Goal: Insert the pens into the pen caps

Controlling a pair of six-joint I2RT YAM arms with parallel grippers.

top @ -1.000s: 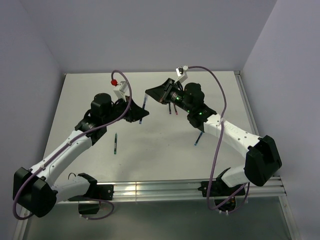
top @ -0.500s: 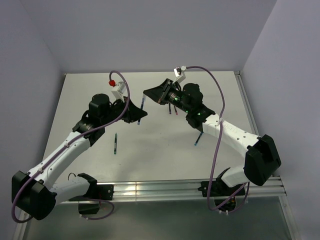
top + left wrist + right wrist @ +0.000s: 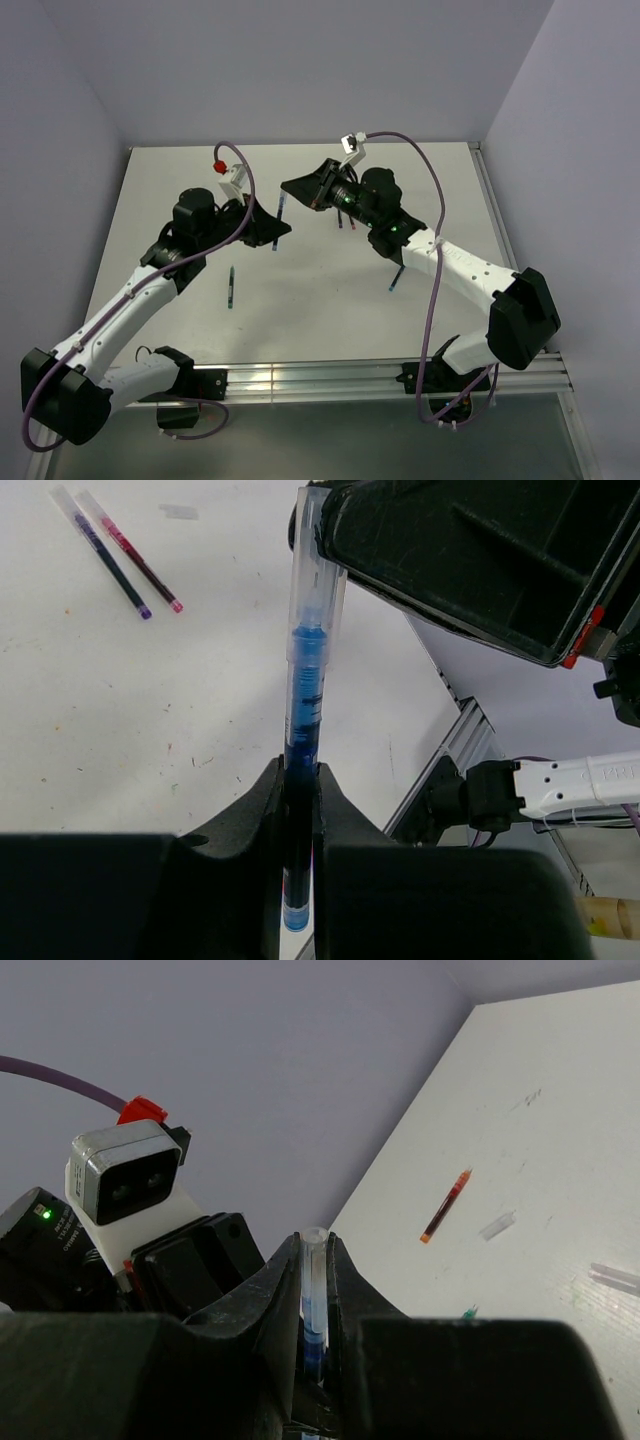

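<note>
- Left pincer (image 3: 298,770) clenched on blue pen (image 3: 303,695) — tip seated in cap (image 3: 312,580), above the bench (image 3: 120,730).
- Right pincer (image 3: 314,1250) clamps the cap.
- Both arms sit slightly further left than a second ago; grips unchanged.

A whitish desk (image 3: 310,320) fills the middle of the top view, boxed in by pale lilac walls: the back wall (image 3: 300,70) across the top, a left wall (image 3: 50,200) and a right wall (image 3: 590,150). A ribbed aluminium rail (image 3: 320,378) runs along the desk's lower edge, and a thinner edge rail (image 3: 493,205) climbs its right side. Small dark specks (image 3: 195,762) dot the desk in the left wrist view
</note>
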